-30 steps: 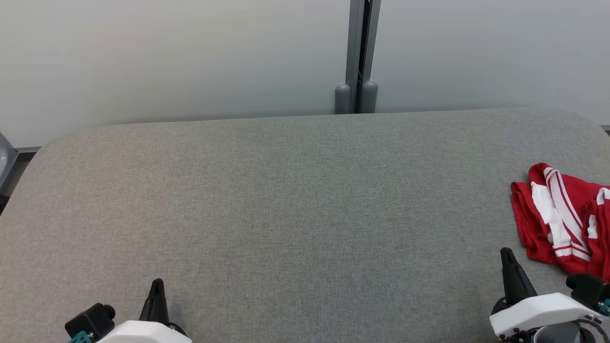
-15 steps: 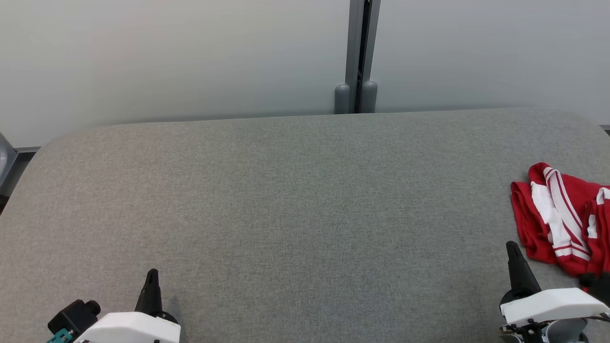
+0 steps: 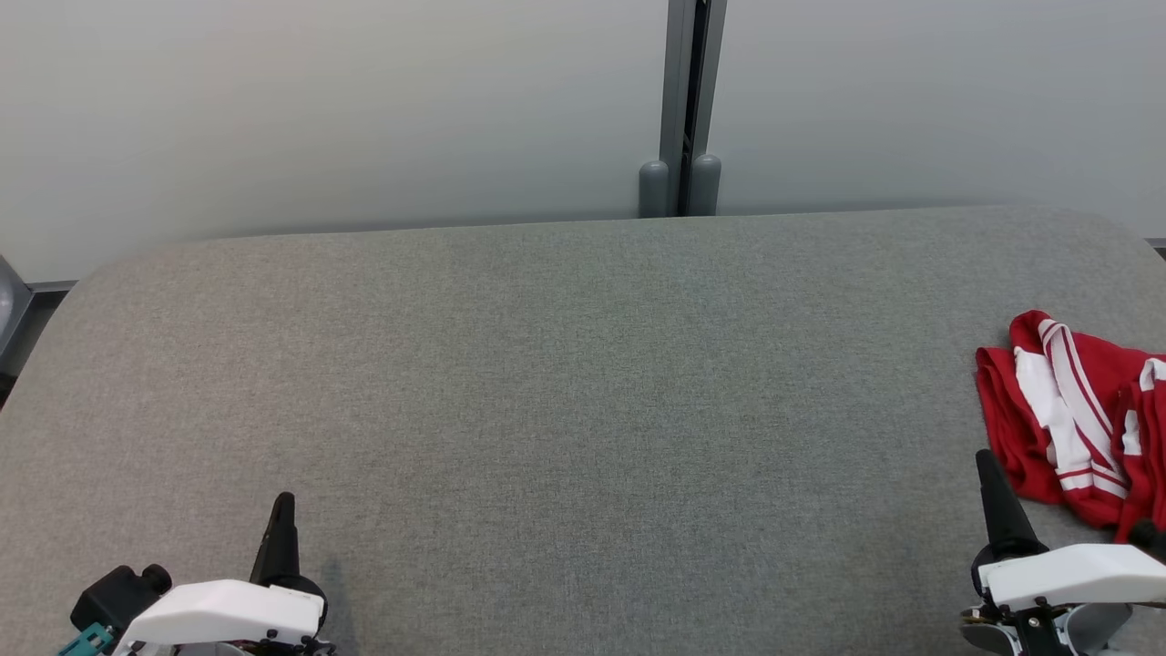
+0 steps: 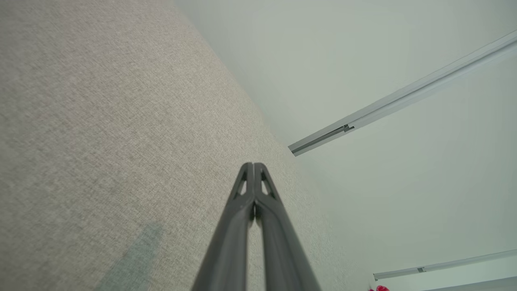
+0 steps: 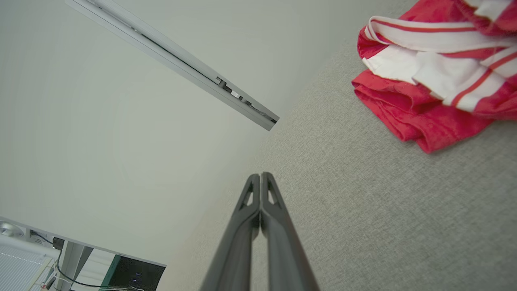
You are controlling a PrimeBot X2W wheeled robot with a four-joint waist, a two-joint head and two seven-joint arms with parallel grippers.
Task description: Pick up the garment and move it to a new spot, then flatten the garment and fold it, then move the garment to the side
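probably a lab: partition panels [image 3: 364, 109], grey table [image 3: 547, 383]

Matt grey woven-cloth table [image 3: 565, 383]; soft red-and-white cloth garment [image 3: 1070, 428] at right edge; smooth matt wall panels [image 3: 319, 109]; grey metal post [image 3: 681, 100].

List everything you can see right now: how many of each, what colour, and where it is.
garment: one, red with white stripes, crumpled on the table's right side, cut off by the head view's right edge.
table: one, grey fabric top with rounded far corners, spanning the head view.
wall panels: two, pale grey, behind the table.
post: one, darker grey, upright between the panels.
dark panel: one, black, beyond the table at the right wrist view's lower left; I cannot tell what it is.
left gripper: one, dark fingers shut, over the table's near left, holding nothing.
right gripper: one, dark fingers shut, near right, close to the garment but not touching it.
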